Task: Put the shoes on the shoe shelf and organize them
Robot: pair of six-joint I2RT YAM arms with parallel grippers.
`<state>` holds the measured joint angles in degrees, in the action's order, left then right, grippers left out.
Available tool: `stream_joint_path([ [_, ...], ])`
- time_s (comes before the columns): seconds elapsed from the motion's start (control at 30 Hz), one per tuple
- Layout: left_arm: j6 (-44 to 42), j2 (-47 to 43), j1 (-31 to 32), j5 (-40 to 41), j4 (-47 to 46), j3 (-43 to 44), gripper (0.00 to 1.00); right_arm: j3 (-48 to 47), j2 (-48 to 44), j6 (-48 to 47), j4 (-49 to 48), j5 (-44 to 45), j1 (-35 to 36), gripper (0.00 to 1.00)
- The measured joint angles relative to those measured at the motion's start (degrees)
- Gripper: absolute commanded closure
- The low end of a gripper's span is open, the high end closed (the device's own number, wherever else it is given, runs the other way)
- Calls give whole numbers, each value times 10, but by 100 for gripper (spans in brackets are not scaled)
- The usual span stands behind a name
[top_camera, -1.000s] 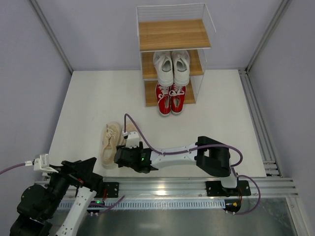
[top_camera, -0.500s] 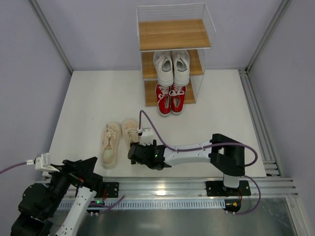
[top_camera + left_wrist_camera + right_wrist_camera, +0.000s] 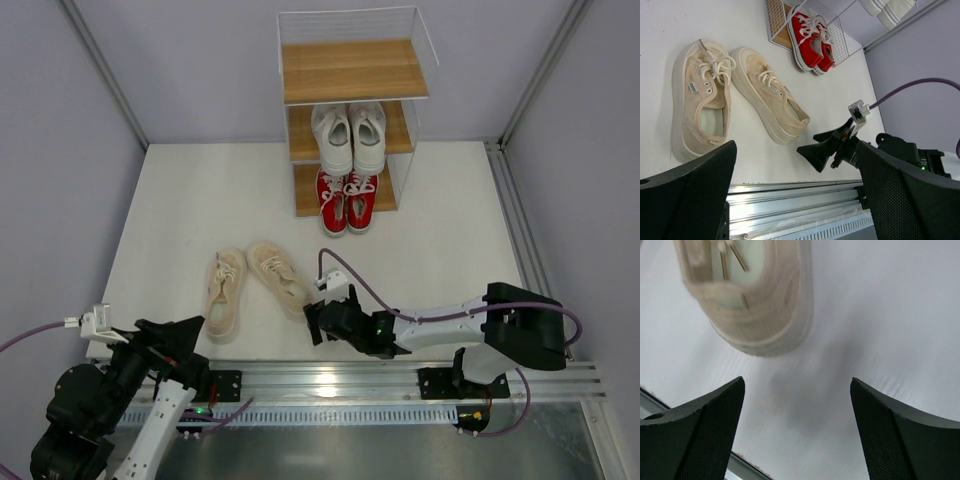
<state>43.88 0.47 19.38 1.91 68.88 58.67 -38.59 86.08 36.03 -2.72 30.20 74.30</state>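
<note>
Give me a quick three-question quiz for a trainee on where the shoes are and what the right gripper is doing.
1. True or false: the red pair sits on the shoe shelf's bottom tier.
2. Where is the beige pair? A top board; B middle tier; C table.
3. Fill in: the right gripper is ___, holding nothing.
Key: 1 true; 2 C; 3 open.

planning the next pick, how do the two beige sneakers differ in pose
The left beige sneaker lies straight, toe pointing away; the right beige sneaker is angled, heel out rightward. The right one's heel is near the open right gripper; the left one is farther off. Both stand upright, unheld.
</note>
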Motion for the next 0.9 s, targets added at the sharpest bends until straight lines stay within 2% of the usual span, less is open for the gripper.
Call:
stream_joint_path([
  [0.13,5,0,0,0,0,0,0,98,-21,-60,-107,-30,1,9],
  [0.23,7,0,0,-1,-2,-2,0,105,-11,-100,-170,-60,1,7],
  [0.37,8,0,0,-3,-7,-13,0,112,6,-135,-260,-119,2,0],
  [0.5,8,0,0,-3,-9,-14,0,134,17,-147,-338,-148,7,0],
  [0.63,8,0,0,-3,-10,-18,0,106,82,-151,-359,-130,10,0],
  [0.9,8,0,0,-3,-11,-21,0,4,202,-146,-401,-13,12,0],
])
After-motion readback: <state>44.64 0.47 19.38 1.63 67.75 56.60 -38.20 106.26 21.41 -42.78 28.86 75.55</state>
